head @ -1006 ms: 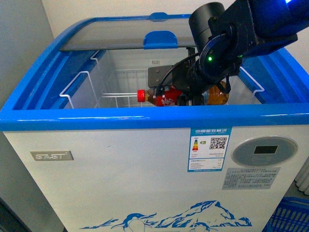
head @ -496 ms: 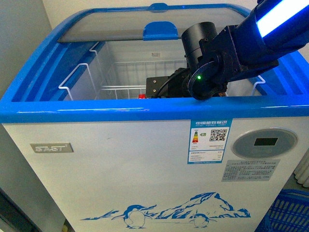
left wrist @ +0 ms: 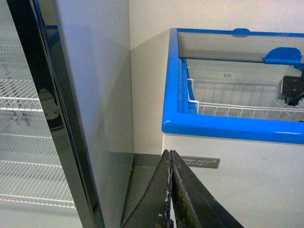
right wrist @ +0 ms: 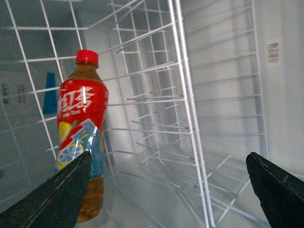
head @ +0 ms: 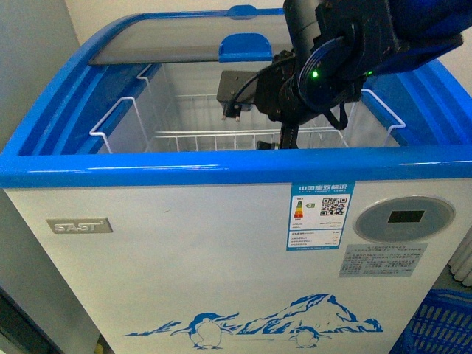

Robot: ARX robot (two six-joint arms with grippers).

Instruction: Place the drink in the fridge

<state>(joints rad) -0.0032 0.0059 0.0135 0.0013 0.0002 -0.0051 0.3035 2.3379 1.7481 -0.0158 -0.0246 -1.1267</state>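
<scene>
Only the right wrist view shows the drink [right wrist: 80,142], lying free beside the spread right end effector [right wrist: 166,190] fingers.

Badge: we read "SAST" [head: 79,226] on the fridge [head: 184,258] front.
Energy sticker [head: 321,221]: QR code; we cannot read its small print.
Drink [right wrist: 80,137] label: white lettering, illegible to us.

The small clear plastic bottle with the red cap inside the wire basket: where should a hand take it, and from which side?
Probably at the red-labelled body of the small clear plastic bottle with the red cap, below its narrow neck. It lies against the white wire basket, so come from the open side, where the right hand is, fingers spread.
</scene>
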